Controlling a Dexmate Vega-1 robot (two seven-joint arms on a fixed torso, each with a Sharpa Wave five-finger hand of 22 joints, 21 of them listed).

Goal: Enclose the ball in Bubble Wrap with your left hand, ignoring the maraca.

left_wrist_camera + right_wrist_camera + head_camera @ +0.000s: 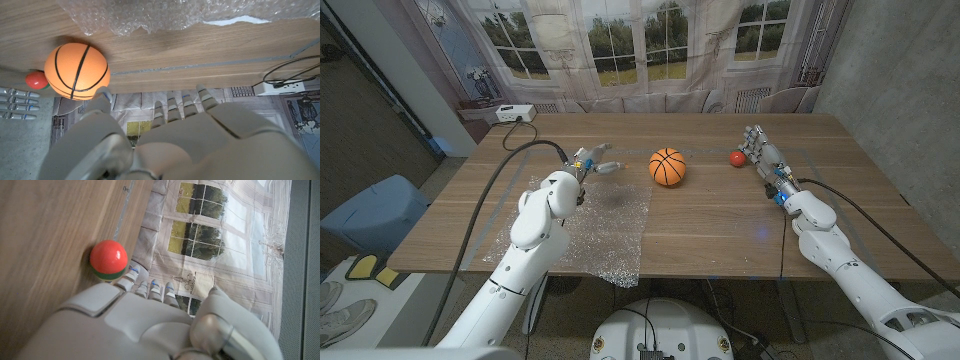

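Orange basketball (667,166) sits mid-table, just beyond the bubble wrap sheet (605,235). Left hand (588,165) hovers beside it, fingers spread, holding nothing. Right hand (761,153) stands by the maraca (737,158), apparently empty. Wrap looks light, limp and crinkly; best pinched at its far edge.

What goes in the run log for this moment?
left hand open, beside ball | Bubble Wrap flat, ball unwrapped | right hand by maraca
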